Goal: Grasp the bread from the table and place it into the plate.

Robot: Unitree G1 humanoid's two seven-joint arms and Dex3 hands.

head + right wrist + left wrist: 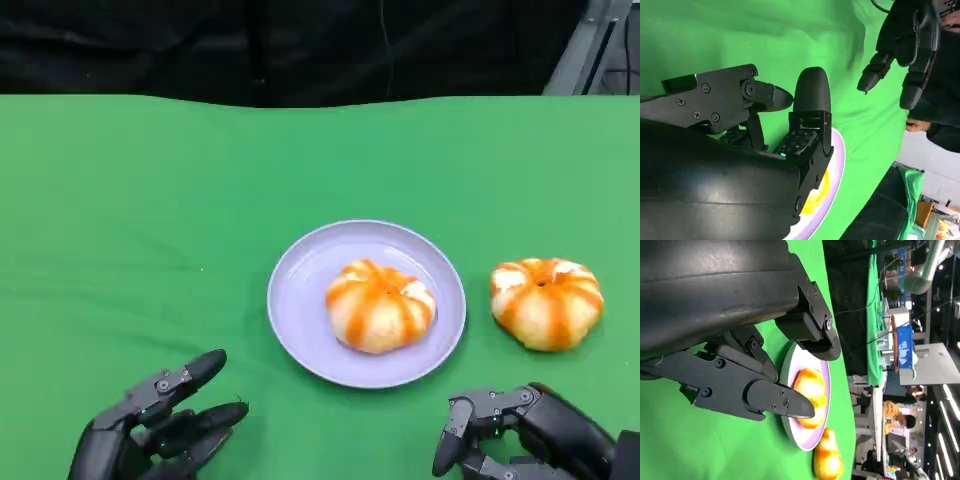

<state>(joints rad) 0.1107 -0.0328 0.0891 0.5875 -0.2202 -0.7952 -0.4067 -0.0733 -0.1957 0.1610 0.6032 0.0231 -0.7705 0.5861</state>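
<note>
Nearby, bread [546,303] beside plate [300,300] rim

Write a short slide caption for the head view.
One bread on the plate, another bread beside it.

No text, label, brand, number or sign can be read anywhere.

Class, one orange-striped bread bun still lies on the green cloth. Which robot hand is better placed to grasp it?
Probably the right robot hand: it sits empty just below the orange-striped bread bun; the left robot hand is left of the lavender plate.
</note>
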